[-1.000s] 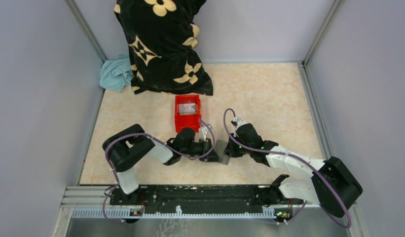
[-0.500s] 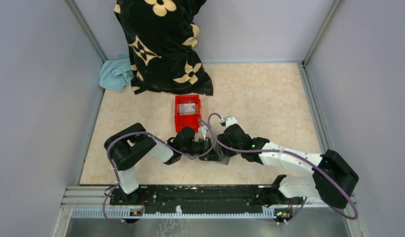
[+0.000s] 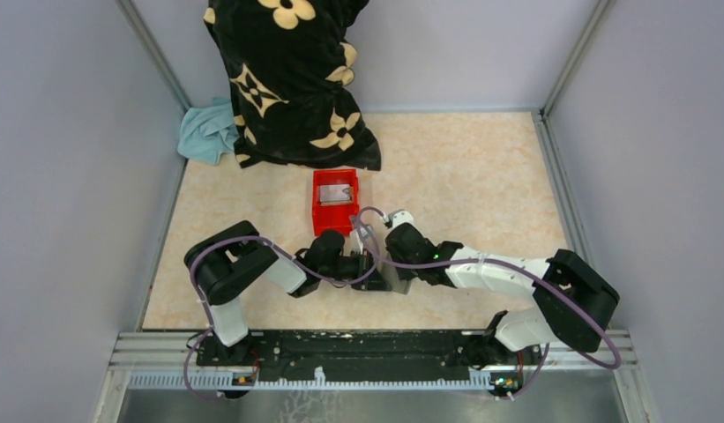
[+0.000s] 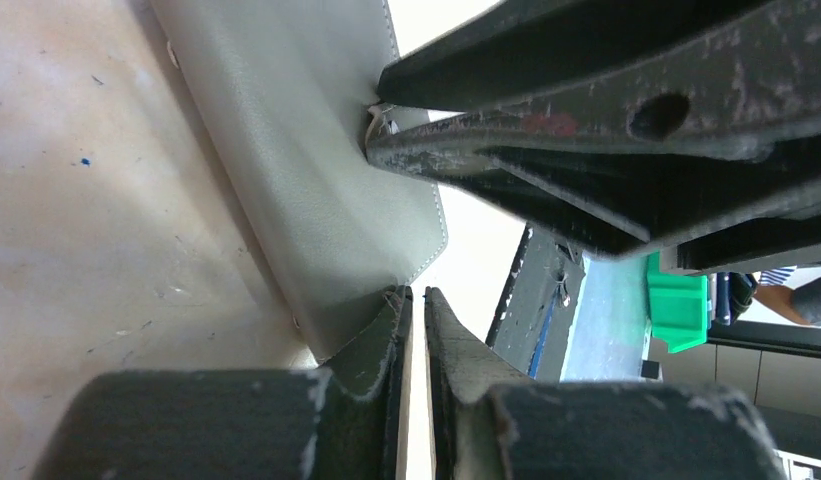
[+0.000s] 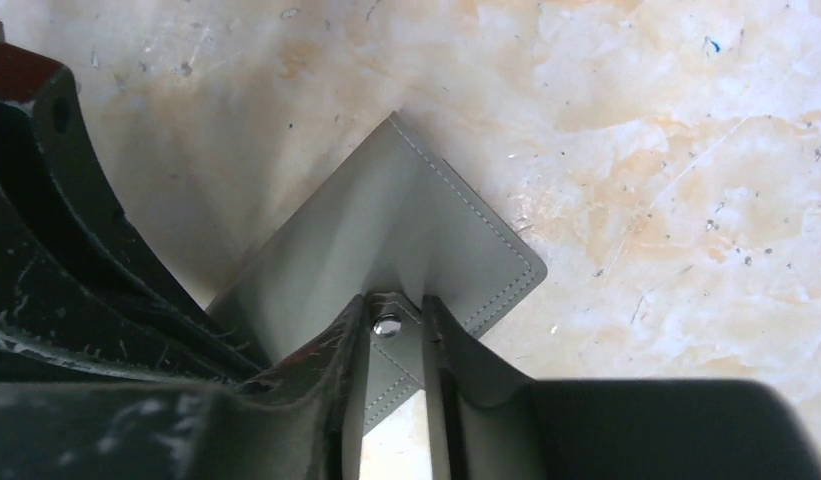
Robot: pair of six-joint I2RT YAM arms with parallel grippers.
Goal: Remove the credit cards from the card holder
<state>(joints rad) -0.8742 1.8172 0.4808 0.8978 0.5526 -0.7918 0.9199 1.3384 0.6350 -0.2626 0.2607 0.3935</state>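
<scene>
The grey card holder [image 3: 396,280] lies on the table between my two grippers. My left gripper [image 3: 373,267] is shut on its edge; in the left wrist view its jaws [image 4: 418,292] are almost together and the holder's grey outside [image 4: 306,170] rises from them. My right gripper [image 3: 389,263] is shut on the holder's snap tab [image 5: 388,330], its fingers [image 5: 396,300] on either side of the metal snap. No cards show in the holder. One silver-grey credit card [image 3: 338,192] lies in the red bin [image 3: 321,211].
A black cloth with cream flowers [image 3: 287,79] and a light blue rag [image 3: 206,130] lie at the back left. Grey walls close in the beige table [image 3: 481,176] on three sides. The red bin stands just behind the grippers.
My right arm has swung left and its gripper has turned at the card holder's tab, against my left gripper. The left arm has hardly moved.
</scene>
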